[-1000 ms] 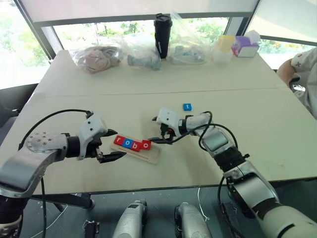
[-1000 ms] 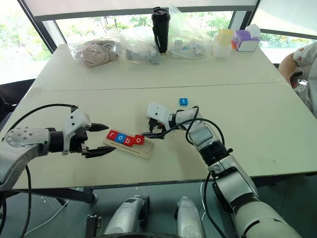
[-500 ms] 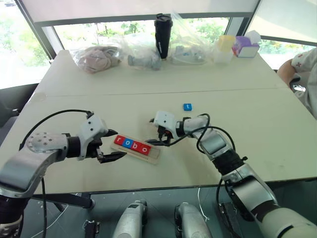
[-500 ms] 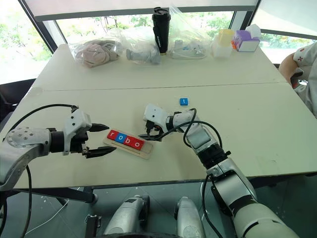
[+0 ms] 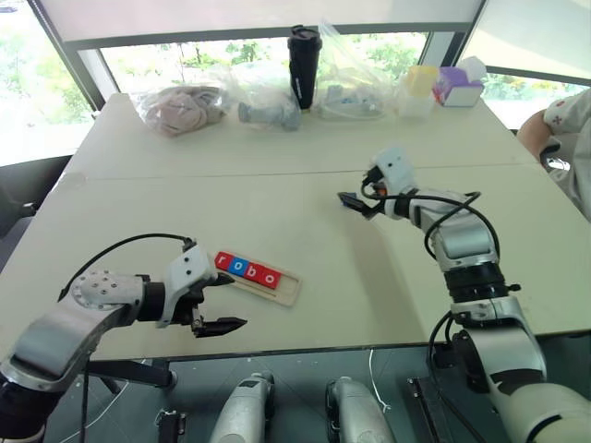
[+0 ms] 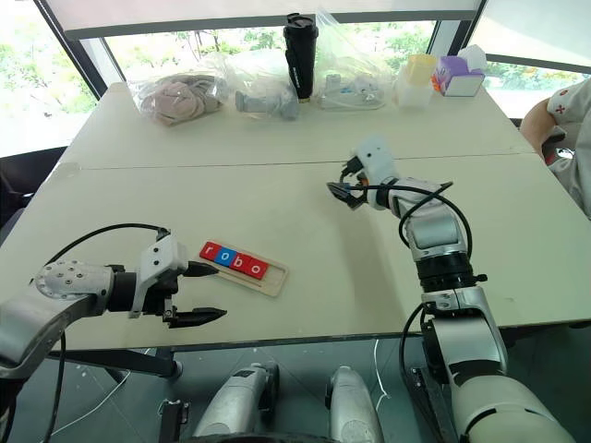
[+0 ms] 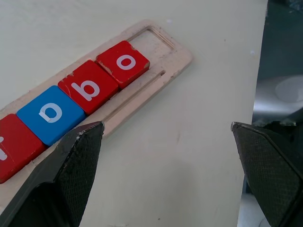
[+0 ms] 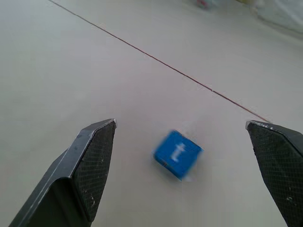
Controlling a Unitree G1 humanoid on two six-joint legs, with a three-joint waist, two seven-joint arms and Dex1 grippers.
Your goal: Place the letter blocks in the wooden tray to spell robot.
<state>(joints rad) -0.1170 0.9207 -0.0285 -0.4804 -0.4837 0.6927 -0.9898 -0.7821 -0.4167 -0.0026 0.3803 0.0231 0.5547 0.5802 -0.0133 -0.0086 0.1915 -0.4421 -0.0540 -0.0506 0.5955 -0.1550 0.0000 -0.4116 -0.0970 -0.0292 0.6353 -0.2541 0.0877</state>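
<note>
With our right gripper (image 8: pixel 182 142) spread wide over the small blue square "t" tile (image 8: pixel 177 154) on the table, we should centre, descend squarely, then pinch; the pale wooden tray (image 5: pixel 286 287) holds "robo", and our left gripper (image 5: pixel 218 300) waits spread beside it.

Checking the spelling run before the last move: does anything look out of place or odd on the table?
One thing: the small blue square block with a white t lies alone on the bare tabletop, far from the long pale-wood tray, whose end slot is empty. The four tiles in the tray sit in line. The open right gripper hovers above the t.
</note>
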